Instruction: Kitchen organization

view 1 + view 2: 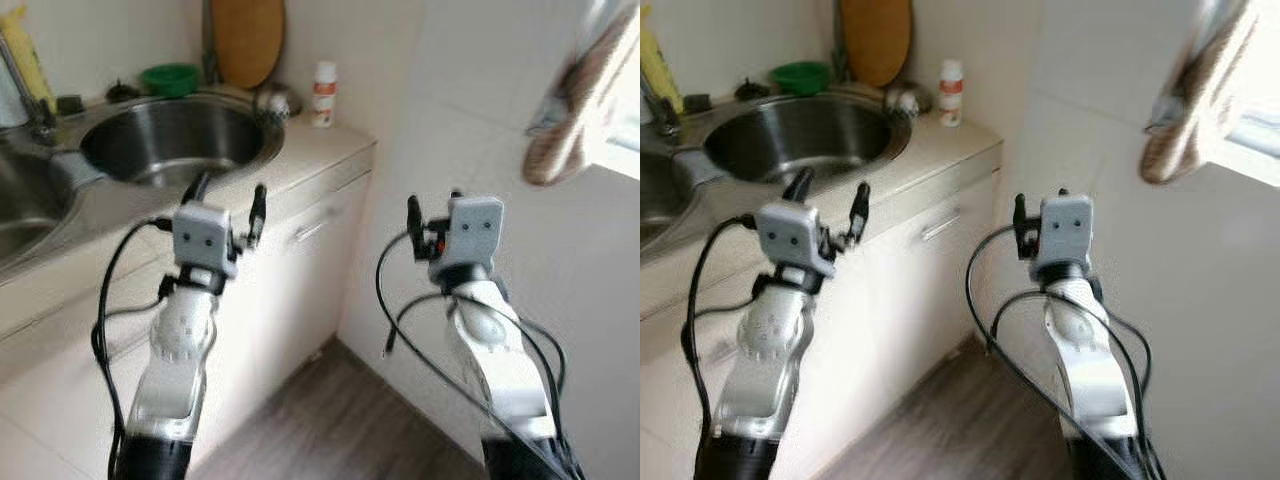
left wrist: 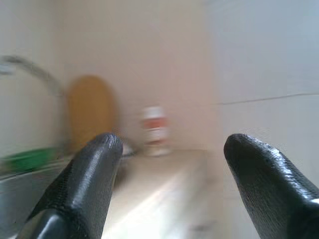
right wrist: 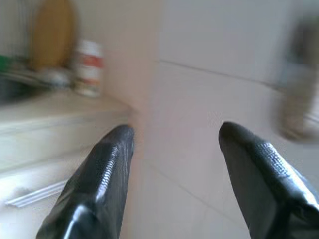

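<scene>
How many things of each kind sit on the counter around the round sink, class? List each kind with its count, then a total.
Green bowl: 1
Wooden board: 1
White bottle: 1
Yellow bottle: 1
Total: 4

The right tool (image 3: 172, 149), fingers spread and empty, faces a blurred white bottle (image 3: 89, 68) on the counter (image 3: 60, 112).

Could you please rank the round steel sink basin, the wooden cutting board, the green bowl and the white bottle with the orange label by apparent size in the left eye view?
1. Round steel sink basin
2. Wooden cutting board
3. Green bowl
4. White bottle with the orange label; close to the bowl, so unsure.
</scene>
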